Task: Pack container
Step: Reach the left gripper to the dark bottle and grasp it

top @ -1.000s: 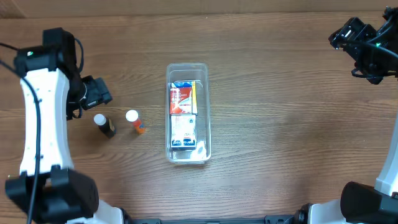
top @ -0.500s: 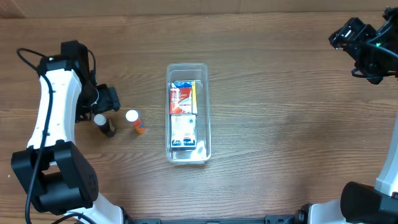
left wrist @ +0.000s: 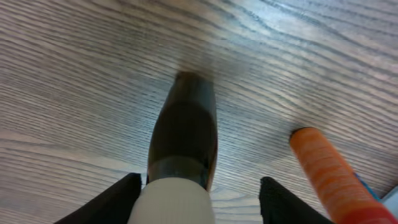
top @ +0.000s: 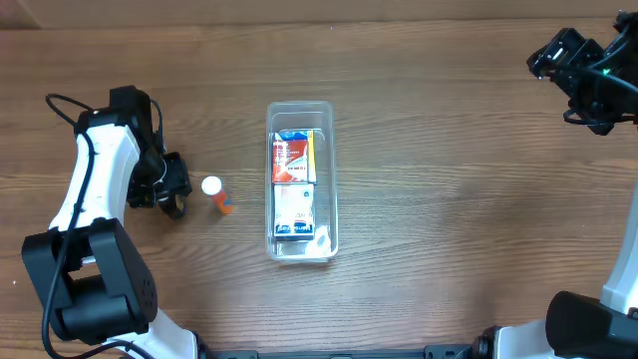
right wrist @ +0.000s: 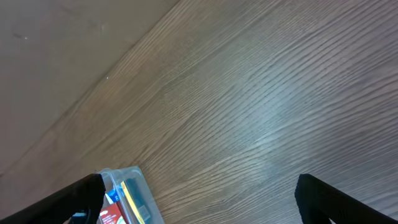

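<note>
The clear container stands at the table's middle with two small boxes, a red and white one and a white and blue one, lying in it. Its corner shows in the right wrist view. A dark bottle with a white cap stands upright between the open fingers of my left gripper, which hides most of it in the overhead view. An orange tube with a white cap stands just right of it, also in the left wrist view. My right gripper is open and empty at the far right.
Wooden table all round. The left arm's base stands at the near left and the right arm's base at the near right.
My left gripper has moved right and down onto the dark bottle, which now sits between its fingers. The right arm has not moved.
</note>
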Available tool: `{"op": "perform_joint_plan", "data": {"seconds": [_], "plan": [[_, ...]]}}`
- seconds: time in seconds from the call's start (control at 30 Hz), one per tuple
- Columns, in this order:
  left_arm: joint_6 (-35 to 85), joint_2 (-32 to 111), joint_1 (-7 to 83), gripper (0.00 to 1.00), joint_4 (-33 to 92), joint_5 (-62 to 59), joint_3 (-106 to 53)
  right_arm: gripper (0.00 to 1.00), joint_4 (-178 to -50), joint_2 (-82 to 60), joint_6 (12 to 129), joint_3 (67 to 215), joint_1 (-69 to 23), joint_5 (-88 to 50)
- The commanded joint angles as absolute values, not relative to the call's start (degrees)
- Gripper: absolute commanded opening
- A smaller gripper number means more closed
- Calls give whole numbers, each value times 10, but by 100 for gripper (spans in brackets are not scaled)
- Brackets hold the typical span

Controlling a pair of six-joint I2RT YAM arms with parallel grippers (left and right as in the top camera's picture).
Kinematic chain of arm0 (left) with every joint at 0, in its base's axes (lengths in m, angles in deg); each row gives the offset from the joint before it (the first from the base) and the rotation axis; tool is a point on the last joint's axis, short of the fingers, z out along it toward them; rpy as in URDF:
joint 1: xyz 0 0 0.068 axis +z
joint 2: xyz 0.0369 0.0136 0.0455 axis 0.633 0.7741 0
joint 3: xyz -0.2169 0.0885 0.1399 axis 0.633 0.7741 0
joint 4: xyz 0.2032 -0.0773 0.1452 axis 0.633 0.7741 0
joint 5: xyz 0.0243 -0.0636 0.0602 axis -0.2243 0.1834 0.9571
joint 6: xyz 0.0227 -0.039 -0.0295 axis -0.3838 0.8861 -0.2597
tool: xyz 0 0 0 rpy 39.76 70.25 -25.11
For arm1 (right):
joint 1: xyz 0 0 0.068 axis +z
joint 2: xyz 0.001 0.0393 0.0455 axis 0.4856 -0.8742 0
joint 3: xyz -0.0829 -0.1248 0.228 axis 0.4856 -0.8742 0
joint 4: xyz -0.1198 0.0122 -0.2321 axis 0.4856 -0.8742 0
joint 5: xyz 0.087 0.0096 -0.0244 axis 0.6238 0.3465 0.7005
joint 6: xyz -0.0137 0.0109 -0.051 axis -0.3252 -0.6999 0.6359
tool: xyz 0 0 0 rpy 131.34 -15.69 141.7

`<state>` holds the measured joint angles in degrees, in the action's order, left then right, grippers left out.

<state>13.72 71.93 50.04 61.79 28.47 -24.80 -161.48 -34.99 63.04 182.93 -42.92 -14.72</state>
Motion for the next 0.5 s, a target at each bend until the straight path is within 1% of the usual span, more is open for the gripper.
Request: {"op": "perform_joint_plan", "data": {"seconds": [0.0, 0.1, 0.17, 0.27, 0.33, 0.4, 0.47], "plan": [[119, 723, 508, 59, 609, 295, -243, 100, -1613, -347, 632, 1833, -430, -143], [119, 723, 509, 56, 608, 297, -243, 100, -1613, -347, 632, 1833, -430, -143], [118, 723, 509, 51, 606, 297, -243, 100, -1613, -347, 632, 1833, -430, -143], [118, 723, 509, 40, 603, 297, -243, 100, -1613, -347, 632, 1833, -430, -143], [118, 723, 509, 28, 603, 297, -243, 100, -1613, -347, 632, 1833, -430, -143], [117, 722, 509, 21, 604, 297, -243, 100, -1613, -347, 632, 1833, -430, -143], [117, 721, 509, 17, 615, 297, -250, 100, -1613, -347, 632, 1833, -430, -143]]}}
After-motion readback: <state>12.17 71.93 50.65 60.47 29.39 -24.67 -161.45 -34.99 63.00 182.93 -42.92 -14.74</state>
